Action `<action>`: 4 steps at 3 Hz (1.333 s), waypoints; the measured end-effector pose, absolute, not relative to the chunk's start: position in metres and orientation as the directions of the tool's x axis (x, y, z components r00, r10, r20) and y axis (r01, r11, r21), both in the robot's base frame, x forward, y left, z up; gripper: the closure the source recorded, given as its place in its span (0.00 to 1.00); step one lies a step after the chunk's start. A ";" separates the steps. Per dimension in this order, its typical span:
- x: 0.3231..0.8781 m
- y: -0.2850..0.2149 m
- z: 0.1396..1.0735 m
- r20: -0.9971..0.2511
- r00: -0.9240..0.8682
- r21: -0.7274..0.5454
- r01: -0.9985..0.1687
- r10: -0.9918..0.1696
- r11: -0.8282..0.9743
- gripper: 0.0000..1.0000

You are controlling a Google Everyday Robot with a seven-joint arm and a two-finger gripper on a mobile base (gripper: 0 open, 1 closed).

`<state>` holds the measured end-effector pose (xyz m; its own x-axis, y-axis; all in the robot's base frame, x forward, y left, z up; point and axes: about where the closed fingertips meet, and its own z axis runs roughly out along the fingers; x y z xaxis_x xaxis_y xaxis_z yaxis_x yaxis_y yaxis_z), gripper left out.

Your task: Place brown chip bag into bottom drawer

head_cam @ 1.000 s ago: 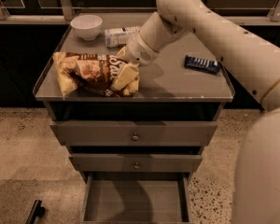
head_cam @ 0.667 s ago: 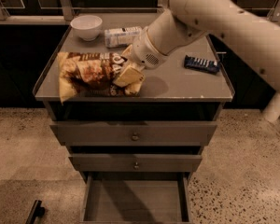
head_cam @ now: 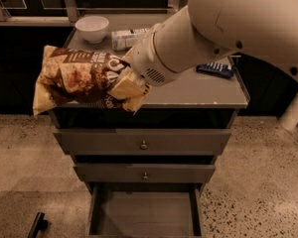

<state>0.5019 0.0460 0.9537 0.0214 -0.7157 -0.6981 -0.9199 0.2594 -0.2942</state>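
The brown chip bag (head_cam: pixel 79 78), dark brown in the middle with pale yellow ends, hangs in the air over the cabinet's front left edge, tilted down to the left. My gripper (head_cam: pixel 130 86) is shut on the bag's right end, mostly hidden behind the thick white wrist and the bag itself. The bottom drawer (head_cam: pixel 144 214) stands pulled open below, its grey interior bare, directly under and slightly right of the bag.
On the grey cabinet top (head_cam: pixel 203 90) stand a white bowl (head_cam: pixel 92 28), a white bottle (head_cam: pixel 128 37) and a dark blue wrapped bar (head_cam: pixel 216 69). The two upper drawers (head_cam: pixel 144 145) are shut. A black object (head_cam: pixel 37 225) lies on the speckled floor at lower left.
The bag has been lifted off the cabinet top and carried forward past the front left edge. The arm has swung closer to the camera.
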 end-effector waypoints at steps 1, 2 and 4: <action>0.502 0.046 0.954 -0.698 0.022 -0.294 -0.920 -0.716 0.259 1.00; 0.487 0.030 0.949 -0.698 -0.003 -0.302 -0.905 -0.716 0.299 1.00; 0.413 0.010 0.949 -0.727 -0.100 -0.397 -0.746 -0.679 0.535 1.00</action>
